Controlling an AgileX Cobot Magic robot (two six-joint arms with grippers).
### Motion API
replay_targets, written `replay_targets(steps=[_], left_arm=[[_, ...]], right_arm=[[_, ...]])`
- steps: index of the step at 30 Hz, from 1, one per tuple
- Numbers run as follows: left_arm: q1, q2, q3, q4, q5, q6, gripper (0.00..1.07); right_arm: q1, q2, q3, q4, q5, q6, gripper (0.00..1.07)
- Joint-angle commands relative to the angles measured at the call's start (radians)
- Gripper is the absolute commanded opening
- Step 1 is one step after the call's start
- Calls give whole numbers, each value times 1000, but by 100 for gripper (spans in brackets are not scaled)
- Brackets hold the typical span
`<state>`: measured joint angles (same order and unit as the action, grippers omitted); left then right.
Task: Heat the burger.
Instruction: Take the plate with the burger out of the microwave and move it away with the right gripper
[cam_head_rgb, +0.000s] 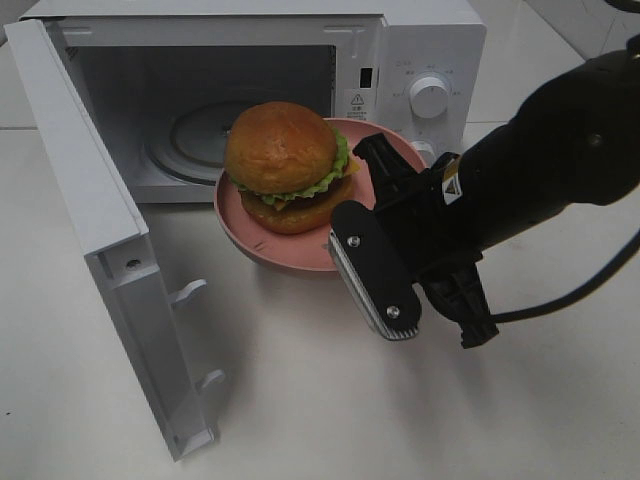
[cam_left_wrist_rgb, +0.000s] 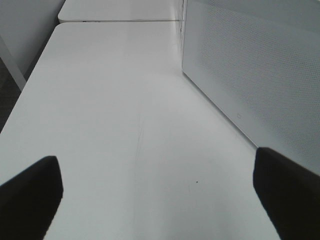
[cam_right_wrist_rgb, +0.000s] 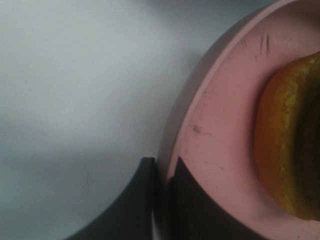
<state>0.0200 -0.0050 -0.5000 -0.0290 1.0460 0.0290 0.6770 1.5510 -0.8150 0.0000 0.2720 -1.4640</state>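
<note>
Here the burger (cam_head_rgb: 285, 160) is seen on a pink plate (cam_head_rgb: 262, 242), which is held in front of the open microwave (cam_head_rgb: 420, 45), its far edge at the cavity mouth. The plate's rim is pinched between the right fingers (cam_right_wrist_rgb: 167, 200), closed tightly on it at the side away from the door (cam_head_rgb: 95, 230). The left fingers (cam_left_wrist_rgb: 30, 195) are spread wide over bare worktop (cam_left_wrist_rgb: 120, 110), with nothing between them, beside the microwave's perforated door.
</note>
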Motion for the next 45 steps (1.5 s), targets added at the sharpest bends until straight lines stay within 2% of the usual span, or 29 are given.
replay_targets(steps=[1, 22, 28, 36, 45], left_arm=[[1, -20, 3, -4, -8, -4, 98], [1, -20, 3, -4, -8, -4, 98], [1, -20, 3, -4, -8, -4, 98], [1, -20, 3, -4, -8, -4, 98], [1, -20, 3, -4, -8, -4, 98]], right_arm=[[-2, -52, 22, 8, -68, 6, 0], [-2, -395, 301, 8, -48, 8, 0], [-2, -461, 349, 8, -37, 36, 1], [-2, -574, 393, 0, 73, 75, 1], [-2, -632, 393, -183, 135, 369, 1]])
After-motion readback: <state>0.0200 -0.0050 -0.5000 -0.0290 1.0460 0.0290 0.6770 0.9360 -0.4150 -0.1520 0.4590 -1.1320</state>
